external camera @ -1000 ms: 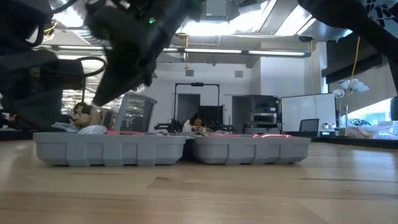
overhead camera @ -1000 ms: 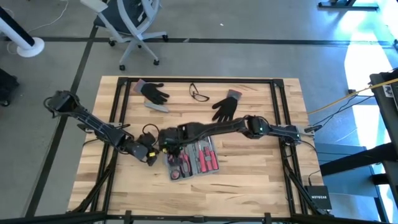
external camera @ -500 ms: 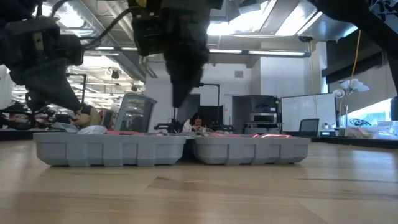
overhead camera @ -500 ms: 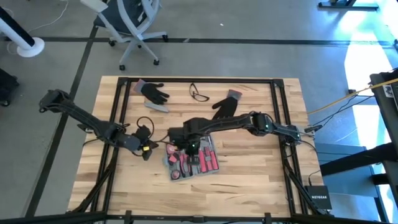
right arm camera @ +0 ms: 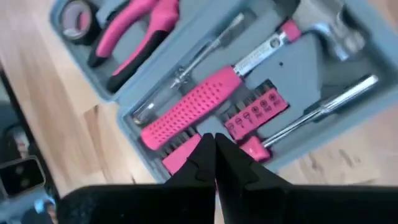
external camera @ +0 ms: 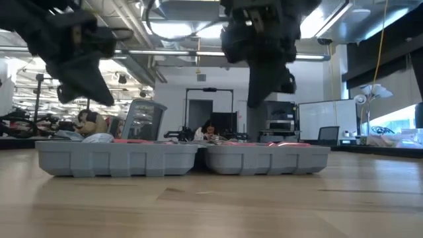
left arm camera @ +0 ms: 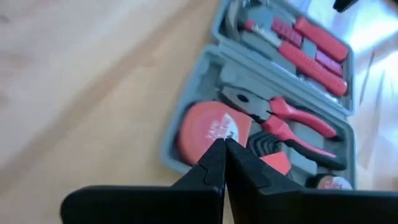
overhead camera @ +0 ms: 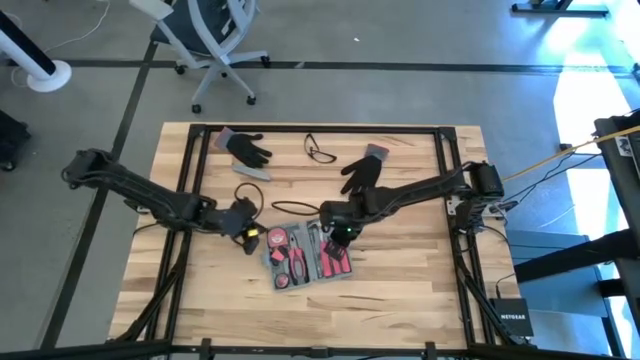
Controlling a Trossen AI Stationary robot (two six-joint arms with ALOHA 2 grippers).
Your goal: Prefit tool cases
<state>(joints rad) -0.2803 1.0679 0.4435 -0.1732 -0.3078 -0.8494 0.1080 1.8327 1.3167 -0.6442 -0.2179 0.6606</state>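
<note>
The tool case (overhead camera: 308,256) lies open and flat on the wooden table, its two grey halves side by side (external camera: 185,158). Red-handled pliers, a tape measure, screwdrivers and bits sit in its recesses. My left gripper (overhead camera: 249,237) is shut and hovers just off the case's left end; its wrist view looks down on the tape measure half (left arm camera: 211,127). My right gripper (overhead camera: 340,233) is shut and hangs above the case's right half, over the pink screwdriver (right arm camera: 193,106). In the low view both grippers (external camera: 106,99) (external camera: 256,102) stand clear above the case.
Two black gloves (overhead camera: 246,147) (overhead camera: 362,172), a pair of glasses (overhead camera: 320,151) and a small grey bar (overhead camera: 253,171) lie toward the table's far edge. A black cable loop (overhead camera: 290,208) hangs from my right arm just behind the case. There is bare wood at the near side.
My right gripper has swept from the case's left end toward the table's right edge, across the case, rolling as it went; it stays shut. My left gripper has risen and shifted a little toward the case. The case has kept still.
</note>
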